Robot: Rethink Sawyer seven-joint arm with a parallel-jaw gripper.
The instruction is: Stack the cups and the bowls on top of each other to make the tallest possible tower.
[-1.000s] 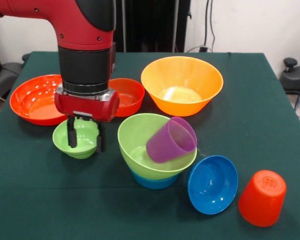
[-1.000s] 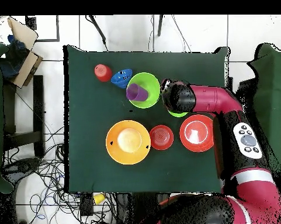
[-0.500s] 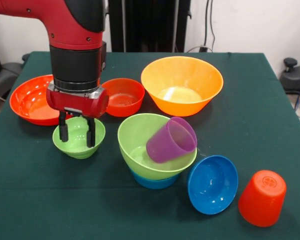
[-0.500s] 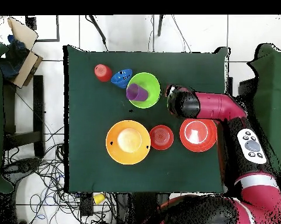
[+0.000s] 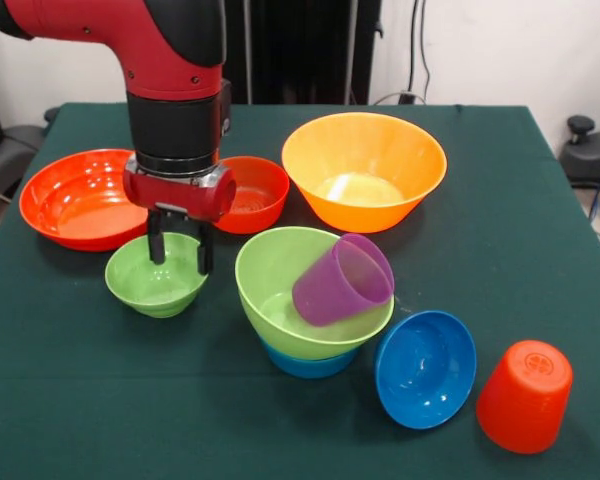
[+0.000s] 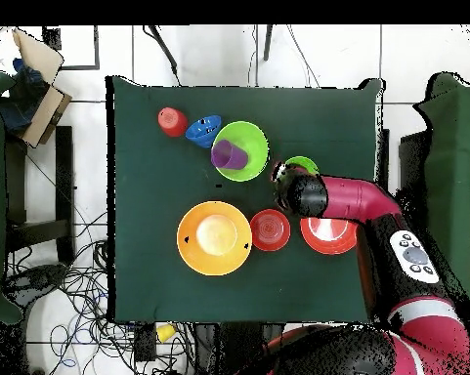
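My gripper (image 5: 180,246) hangs open over the far right rim of a small light green bowl (image 5: 152,283), holding nothing. One of its fingers (image 5: 156,238) is above the bowl's inside and the other sits by the rim. To the right stands the tower: a large light green bowl (image 5: 276,290) nested on a light blue bowl (image 5: 310,364), with a purple cup (image 5: 340,281) lying tilted inside. An orange-red cup (image 5: 525,396) stands upside down at the near right. In the overhead view the wrist (image 6: 299,191) covers the gripper beside the small green bowl (image 6: 303,164).
A dark blue bowl (image 5: 425,368) leans tilted beside the tower. Behind are a large yellow-orange bowl (image 5: 365,168), a medium red-orange bowl (image 5: 255,192) and a large red-orange bowl (image 5: 72,197) at the left. The table is clear in front of the small green bowl.
The gripper has shifted right and toward the table's far side, from the small green bowl's middle to its far right rim. It stays open. No bowl or cup has moved.
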